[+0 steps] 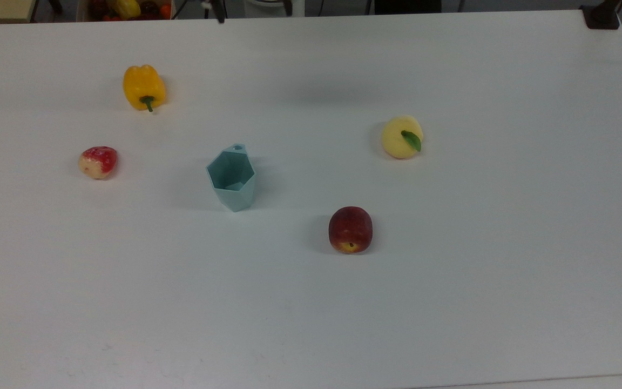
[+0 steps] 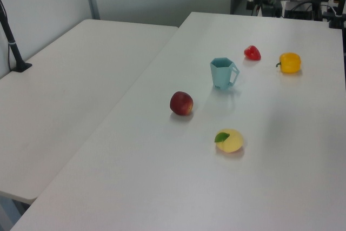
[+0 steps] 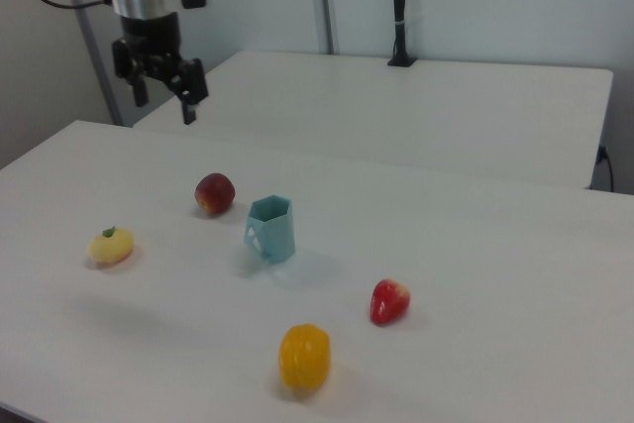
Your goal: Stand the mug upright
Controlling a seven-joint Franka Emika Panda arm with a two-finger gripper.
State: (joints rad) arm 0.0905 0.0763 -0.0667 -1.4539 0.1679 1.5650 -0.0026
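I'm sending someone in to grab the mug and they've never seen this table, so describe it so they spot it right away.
On the big white table, look near the middle of the scattered fruit. The mug stands upright, mouth open upward, between the strawberry and the red apple. It is the one pale teal, faceted piece with a six-sided rim.

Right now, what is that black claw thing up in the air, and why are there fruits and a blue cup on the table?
The claw is a robot arm's gripper. In the right view it hangs open above the table, holding nothing. Three cameras watch the same table: one from above, two from the sides. Its job was to stand the mug up, and the mug stands upright with its opening on top. Around it lie a red apple, a yellow fruit with a leaf, a yellow pepper and a strawberry. None touch the mug.
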